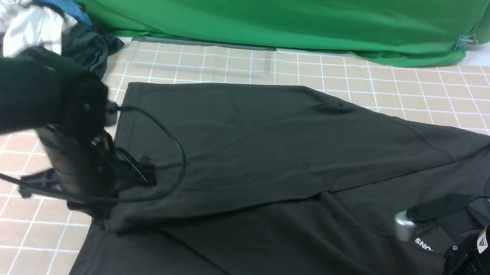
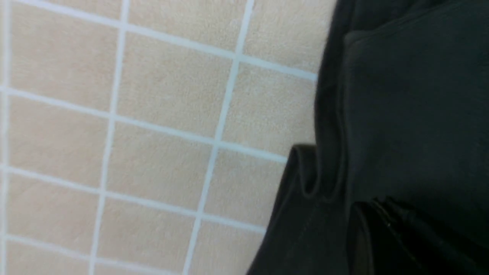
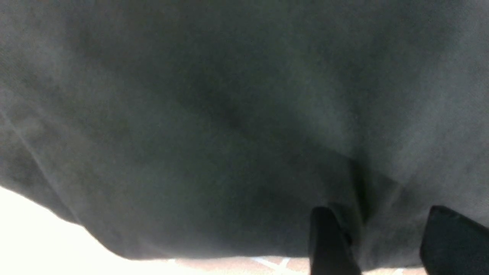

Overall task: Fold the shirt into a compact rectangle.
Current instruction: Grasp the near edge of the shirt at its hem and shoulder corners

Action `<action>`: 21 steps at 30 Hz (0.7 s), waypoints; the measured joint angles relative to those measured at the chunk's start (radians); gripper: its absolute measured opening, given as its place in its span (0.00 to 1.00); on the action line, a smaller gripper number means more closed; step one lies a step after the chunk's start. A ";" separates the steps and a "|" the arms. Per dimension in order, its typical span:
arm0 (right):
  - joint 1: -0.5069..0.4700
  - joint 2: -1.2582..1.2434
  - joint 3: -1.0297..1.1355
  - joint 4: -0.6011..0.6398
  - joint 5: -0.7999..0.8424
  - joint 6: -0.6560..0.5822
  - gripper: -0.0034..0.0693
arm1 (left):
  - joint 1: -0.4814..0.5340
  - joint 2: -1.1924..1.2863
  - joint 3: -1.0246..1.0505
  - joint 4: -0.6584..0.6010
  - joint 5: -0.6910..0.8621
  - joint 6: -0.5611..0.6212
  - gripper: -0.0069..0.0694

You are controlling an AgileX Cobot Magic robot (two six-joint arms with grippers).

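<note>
Left claw [image 1: 143, 175] pinching shirt [image 1: 271, 135], matte black folds

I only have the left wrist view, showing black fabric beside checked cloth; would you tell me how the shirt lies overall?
Observer: The shirt has its far side folded over its middle.
Operator: Thank you; where is the right tool?
Observer: The right tool is at the chest, beside the white print.
Operator: Is anything else nearby?
Observer: A heap of other clothes lies at the far left.
</note>
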 joint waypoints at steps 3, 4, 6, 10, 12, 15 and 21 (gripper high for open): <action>0.000 0.000 0.000 0.000 0.000 0.000 0.56 | 0.000 -0.073 0.005 -0.005 0.086 0.000 0.11; 0.000 0.000 0.000 0.000 -0.001 0.000 0.56 | 0.000 -0.129 0.025 -0.007 0.133 0.000 0.11; 0.000 0.000 0.000 0.000 -0.003 0.000 0.56 | 0.000 -0.183 0.070 -0.016 0.173 0.000 0.11; 0.000 0.000 0.000 0.000 -0.025 0.000 0.56 | 0.000 -0.252 0.218 -0.082 0.185 0.008 0.11; 0.000 0.000 0.000 0.000 -0.039 0.000 0.56 | 0.000 -0.254 0.280 -0.100 0.160 0.020 0.15; 0.000 0.000 0.000 0.000 -0.060 0.000 0.56 | 0.000 -0.252 0.353 -0.107 0.094 0.026 0.26; 0.000 0.000 0.000 0.000 -0.069 -0.001 0.56 | 0.000 -0.247 0.404 -0.107 -0.038 0.027 0.60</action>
